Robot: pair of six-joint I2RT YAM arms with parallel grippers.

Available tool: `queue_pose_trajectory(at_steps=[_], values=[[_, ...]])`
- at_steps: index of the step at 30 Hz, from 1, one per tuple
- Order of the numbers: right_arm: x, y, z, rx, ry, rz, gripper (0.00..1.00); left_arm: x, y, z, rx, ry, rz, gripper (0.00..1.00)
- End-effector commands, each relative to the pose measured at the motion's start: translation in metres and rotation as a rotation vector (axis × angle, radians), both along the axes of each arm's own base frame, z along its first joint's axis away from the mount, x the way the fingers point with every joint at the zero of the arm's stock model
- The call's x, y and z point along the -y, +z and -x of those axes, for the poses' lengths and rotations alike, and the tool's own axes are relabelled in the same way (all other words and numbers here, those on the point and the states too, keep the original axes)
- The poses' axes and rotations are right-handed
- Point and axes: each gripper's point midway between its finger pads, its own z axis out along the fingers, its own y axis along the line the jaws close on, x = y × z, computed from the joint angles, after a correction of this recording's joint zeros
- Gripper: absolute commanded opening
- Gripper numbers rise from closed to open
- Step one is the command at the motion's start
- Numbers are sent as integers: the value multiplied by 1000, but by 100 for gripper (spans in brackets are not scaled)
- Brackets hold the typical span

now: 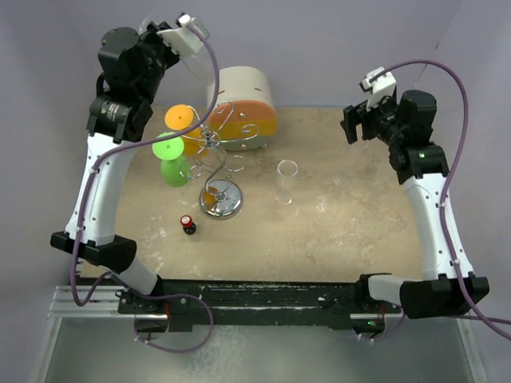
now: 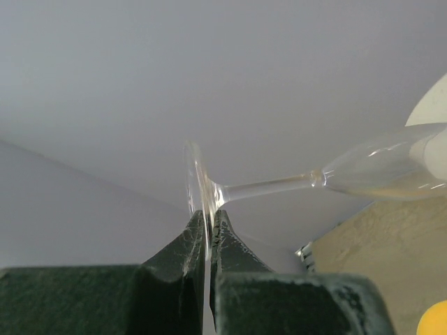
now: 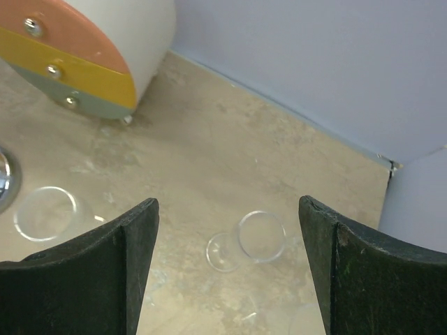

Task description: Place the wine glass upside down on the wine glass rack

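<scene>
**One wine glass hanging high, pinched by its foot**

The table is carrying the white-and-orange drum and, just in front of it, the wine glass rack. The right end effector is hanging over the table's right side, fingers wide apart and gripping nothing. The left end effector is clamping the thin foot of the wine glass, holding it in the air above and left of the rack with the bowl hanging down at a slant. The glass is probably light, rigid, slick and brittle. An edge pinch is likely letting it pivot, so the stem looks the safer hold.
</scene>
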Motion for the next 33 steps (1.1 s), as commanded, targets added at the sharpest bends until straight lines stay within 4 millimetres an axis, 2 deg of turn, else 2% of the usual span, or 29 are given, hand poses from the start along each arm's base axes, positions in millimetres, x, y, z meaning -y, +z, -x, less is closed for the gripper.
queue_pose_trajectory(at_steps=[1,4,8,19,33], values=[[11,20,3,131,16,18,83,1,1,-2,22,96,-201,0],[10,6,5,109,44,20,83,14,-9,-5,6,89,-281,0],[14,-3,8,101,39,30,83,29,-24,-7,-27,72,-363,0],[25,-4,12,108,11,26,83,55,-60,-6,-116,-19,-480,0],[25,-5,15,108,26,11,83,77,-93,1,-200,-103,-496,0]])
